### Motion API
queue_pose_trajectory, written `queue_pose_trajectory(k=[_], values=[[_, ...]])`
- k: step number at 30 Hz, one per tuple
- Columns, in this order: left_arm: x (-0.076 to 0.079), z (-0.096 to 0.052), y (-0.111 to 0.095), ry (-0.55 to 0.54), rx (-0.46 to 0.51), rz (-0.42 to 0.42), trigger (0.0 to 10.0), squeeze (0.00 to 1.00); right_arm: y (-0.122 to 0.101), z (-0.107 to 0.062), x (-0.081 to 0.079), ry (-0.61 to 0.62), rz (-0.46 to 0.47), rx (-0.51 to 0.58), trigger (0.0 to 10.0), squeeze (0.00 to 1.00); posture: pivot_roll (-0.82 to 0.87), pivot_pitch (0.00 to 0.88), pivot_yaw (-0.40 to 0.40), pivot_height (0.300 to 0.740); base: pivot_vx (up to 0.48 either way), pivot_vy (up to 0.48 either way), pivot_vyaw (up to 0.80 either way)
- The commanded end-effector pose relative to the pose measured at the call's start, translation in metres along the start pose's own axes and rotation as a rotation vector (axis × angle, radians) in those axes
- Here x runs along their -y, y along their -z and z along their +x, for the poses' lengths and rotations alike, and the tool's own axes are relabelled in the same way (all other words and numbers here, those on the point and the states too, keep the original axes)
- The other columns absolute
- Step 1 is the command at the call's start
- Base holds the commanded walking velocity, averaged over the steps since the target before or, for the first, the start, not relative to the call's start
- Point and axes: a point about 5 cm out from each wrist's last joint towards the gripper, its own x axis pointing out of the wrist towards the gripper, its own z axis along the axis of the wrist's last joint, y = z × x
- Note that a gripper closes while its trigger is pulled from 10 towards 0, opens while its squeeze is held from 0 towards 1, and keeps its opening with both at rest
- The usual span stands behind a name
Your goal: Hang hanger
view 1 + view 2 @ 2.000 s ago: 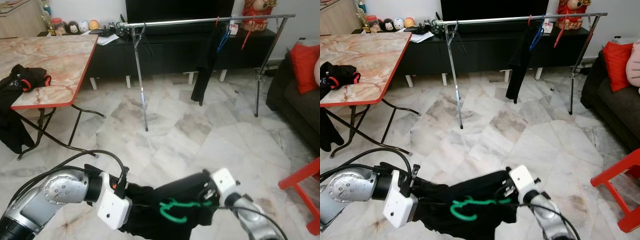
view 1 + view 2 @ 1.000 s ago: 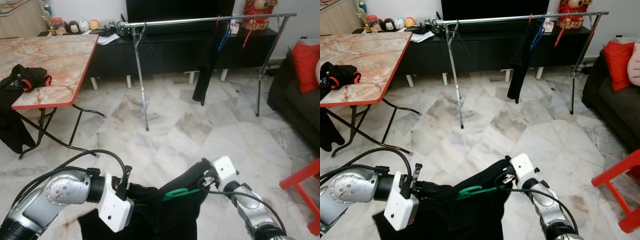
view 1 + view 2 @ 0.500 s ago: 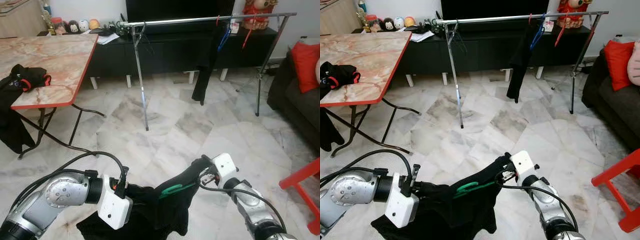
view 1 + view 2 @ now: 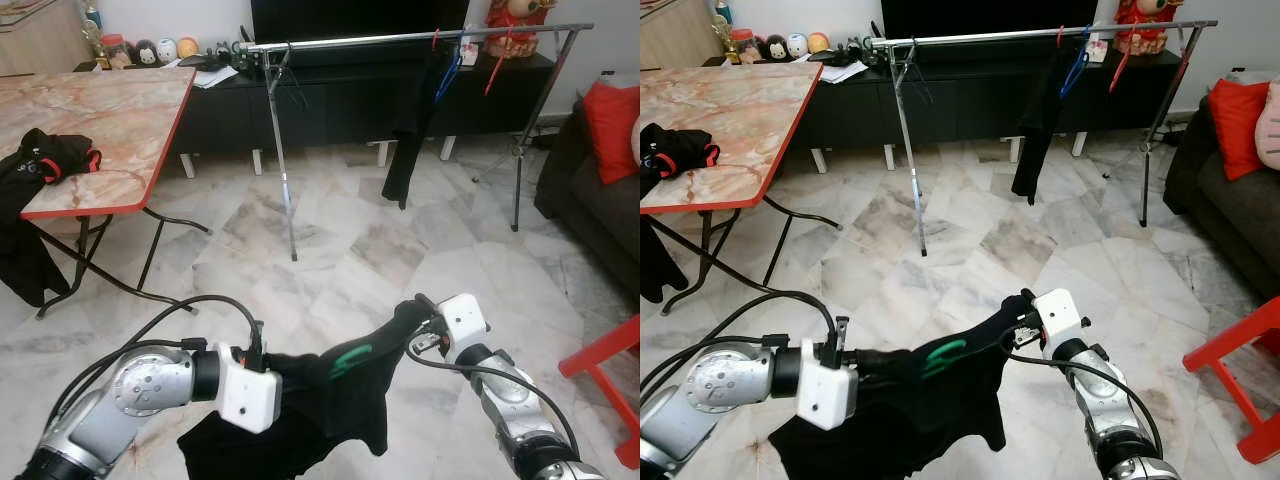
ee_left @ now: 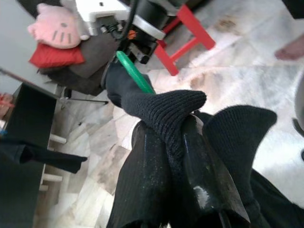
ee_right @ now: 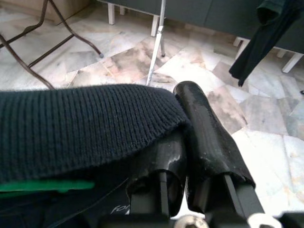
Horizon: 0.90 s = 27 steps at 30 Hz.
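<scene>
A green hanger (image 4: 350, 358) sits inside a black knitted garment (image 4: 300, 425) stretched between my two grippers low in front of me. My left gripper (image 5: 168, 126) is shut on a fold of the garment at its left end. My right gripper (image 4: 412, 320) is shut on the garment's knit edge, with knit fabric (image 6: 85, 123) draped over its fingers. The green hanger (image 5: 134, 72) lies at the fabric, short of the right gripper. The metal clothes rack (image 4: 400, 40) stands far ahead, with a black garment (image 4: 405, 130), a blue hanger (image 4: 447, 72) and a red hanger (image 4: 494, 68) on it.
A marble-topped table with a red edge (image 4: 110, 205) stands at the left with black clothing (image 4: 45, 160) on it. A red chair (image 4: 600, 365) and a dark sofa with a red cushion (image 4: 610, 120) are at the right. Marble floor (image 4: 350, 250) lies between me and the rack.
The right gripper has lifted the garment and hanger higher. The right gripper has moved up and to the right, and the garment now hangs stretched between the grippers.
</scene>
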Motion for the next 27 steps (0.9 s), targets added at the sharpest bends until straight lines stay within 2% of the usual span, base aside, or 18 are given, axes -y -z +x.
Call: queue_pose_trajectory(k=[1,11,18,27], values=[[-0.005,-0.003,0.003,-0.065,-0.019,-0.025,10.0,0.0,-0.012,0.004,0.005,0.029,0.003,0.05,0.0,0.0,0.01,0.015,0.001,0.74,0.0,0.0,0.0],[-0.006,0.003,0.012,-0.143,-0.052,-0.109,10.0,0.0,-0.03,0.009,0.012,0.061,0.007,0.12,0.0,0.0,0.0,0.01,0.001,0.74,0.0,0.0,0.0],[-0.008,0.007,0.018,-0.22,-0.073,-0.202,10.0,0.0,-0.039,0.013,0.013,0.062,0.002,0.146,0.0,0.0,0.0,0.005,-0.001,0.74,0.0,0.0,0.0],[-0.011,0.013,0.018,-0.24,-0.067,-0.229,10.0,0.0,-0.04,0.013,0.011,0.059,0.003,0.149,0.0,0.0,0.0,0.003,-0.003,0.74,0.0,0.0,0.0]])
